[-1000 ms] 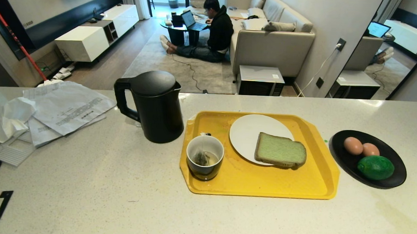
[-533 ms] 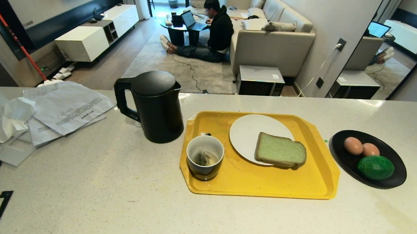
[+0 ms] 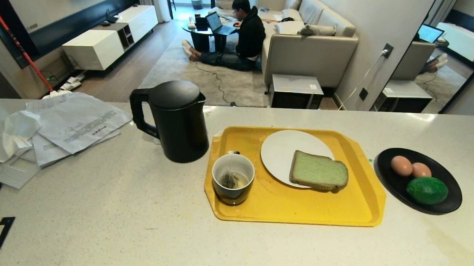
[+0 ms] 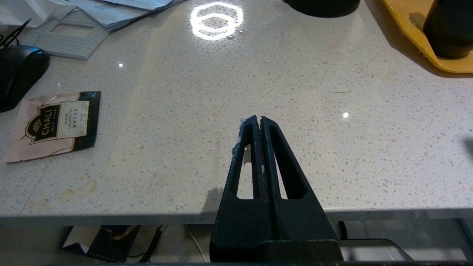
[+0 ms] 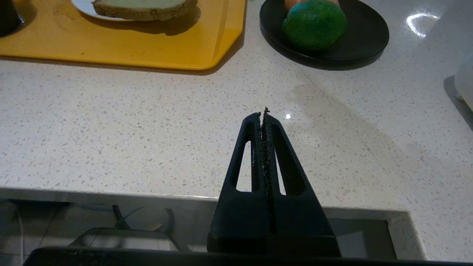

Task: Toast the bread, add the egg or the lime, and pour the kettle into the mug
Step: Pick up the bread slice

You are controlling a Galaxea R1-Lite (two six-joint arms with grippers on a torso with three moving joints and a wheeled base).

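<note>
Nothing started as far as I can judge: bread [image 3: 318, 170] untoasted, pale green crumb with brown crust, lying half on the white plate [image 3: 284, 151] and half over its rim, centre of frame on the yellow plastic tray [image 3: 297, 207]. No toaster visible in the head view

Mug [image 3: 232, 183] sits at the tray's lower-left corner, dark glossy outside, white inside, with a teabag and a little brownish liquid at the bottom; pour not done. Kettle [image 3: 177, 120], matte black cylinder, domed lid shut, loop handle facing frame left, stands just left of the tray on the speckled stone surface [image 3: 137, 224]

Black dish [image 3: 450, 202] at frame right, apart from the tray, holds two smooth pinkish eggs (nearer one: egg [image 3: 401, 165]) and the bumpy shiny lime [image 3: 427, 190]; none moved to the plate

Left hand [image 4: 260, 120] closed, empty, hovering over the near edge of the surface, tea sachet [image 4: 55, 123] off to its side. Right hand [image 5: 263, 115] closed, empty, also at the near edge, short of the tray and dish

All three steps left
</note>
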